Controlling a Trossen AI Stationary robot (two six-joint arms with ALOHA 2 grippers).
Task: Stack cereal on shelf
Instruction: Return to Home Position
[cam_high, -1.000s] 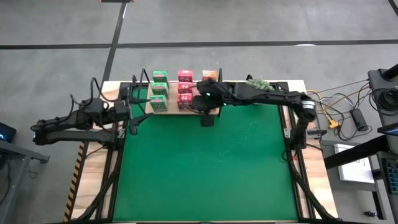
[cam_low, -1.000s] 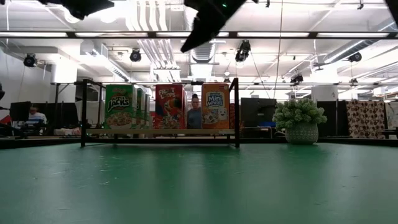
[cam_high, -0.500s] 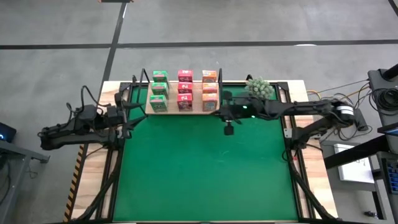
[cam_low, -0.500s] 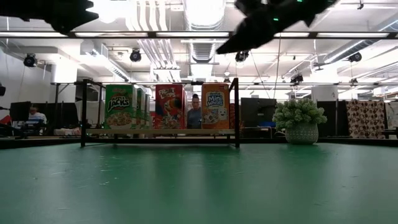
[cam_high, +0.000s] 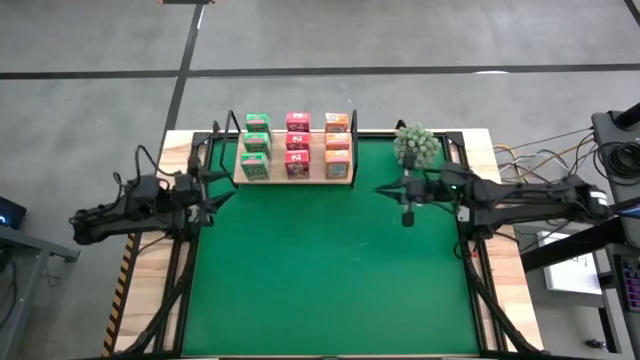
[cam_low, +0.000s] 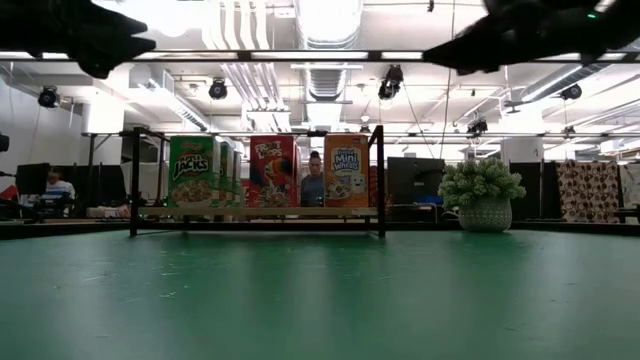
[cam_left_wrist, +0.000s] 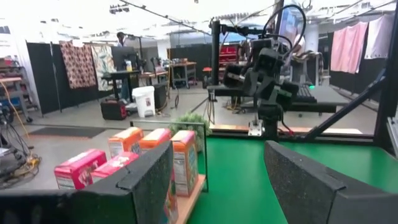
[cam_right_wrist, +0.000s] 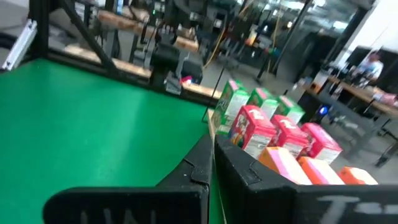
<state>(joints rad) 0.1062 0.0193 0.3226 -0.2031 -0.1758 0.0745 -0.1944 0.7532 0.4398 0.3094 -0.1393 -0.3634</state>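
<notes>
Grippers both empty: left gripper (cam_left_wrist: 219, 155) fingers spread wide at the green mat's (cam_high: 330, 280) left edge, right gripper (cam_right_wrist: 211, 149) fingers pressed together near the plant (cam_high: 415, 143). Shelf (cam_high: 295, 181) runs lengthwise along the mat's far edge. Cereal (cam_high: 297, 145) fronts face the near side. Low view shows mainly the front row, high view all nine
</notes>
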